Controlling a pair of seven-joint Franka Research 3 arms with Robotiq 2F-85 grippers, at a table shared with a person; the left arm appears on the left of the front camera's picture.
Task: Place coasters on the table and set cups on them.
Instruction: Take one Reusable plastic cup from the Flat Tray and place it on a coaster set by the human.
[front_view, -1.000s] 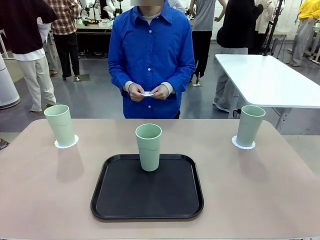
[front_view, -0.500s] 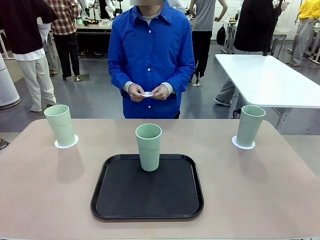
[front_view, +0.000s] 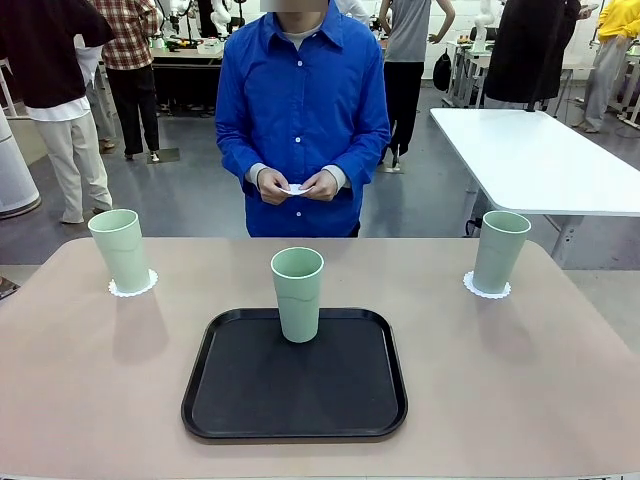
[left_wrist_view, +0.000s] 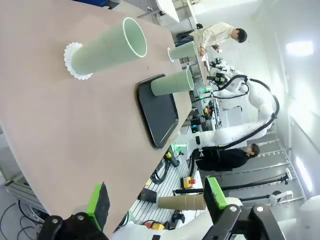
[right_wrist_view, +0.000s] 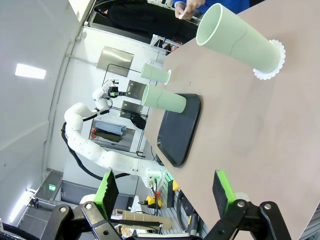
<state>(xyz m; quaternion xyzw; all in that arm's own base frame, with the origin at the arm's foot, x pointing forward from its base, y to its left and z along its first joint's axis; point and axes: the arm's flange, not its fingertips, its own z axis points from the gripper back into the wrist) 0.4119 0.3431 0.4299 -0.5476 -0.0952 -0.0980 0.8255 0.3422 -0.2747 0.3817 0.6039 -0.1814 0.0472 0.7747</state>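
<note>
Two mint-green cups stand on lacy white coasters on the beige table (front_view: 90, 380): the left cup (front_view: 120, 250) on its coaster (front_view: 133, 286), the right cup (front_view: 500, 250) on its coaster (front_view: 487, 289). A third cup (front_view: 298, 293) stands upright at the far edge of the black tray (front_view: 295, 385). The person in a blue shirt holds a third coaster (front_view: 293, 187) in both hands at waist height. My left gripper (left_wrist_view: 156, 197) hangs open off the table's edge, well back from the left cup (left_wrist_view: 107, 47). My right gripper (right_wrist_view: 165, 187) is open too, well back from the right cup (right_wrist_view: 240, 42).
A white rectangular table (front_view: 530, 160) stands behind at the right. Several people stand in the background. Bare tabletop lies between the tray and each outer cup, and beyond the tray toward the person.
</note>
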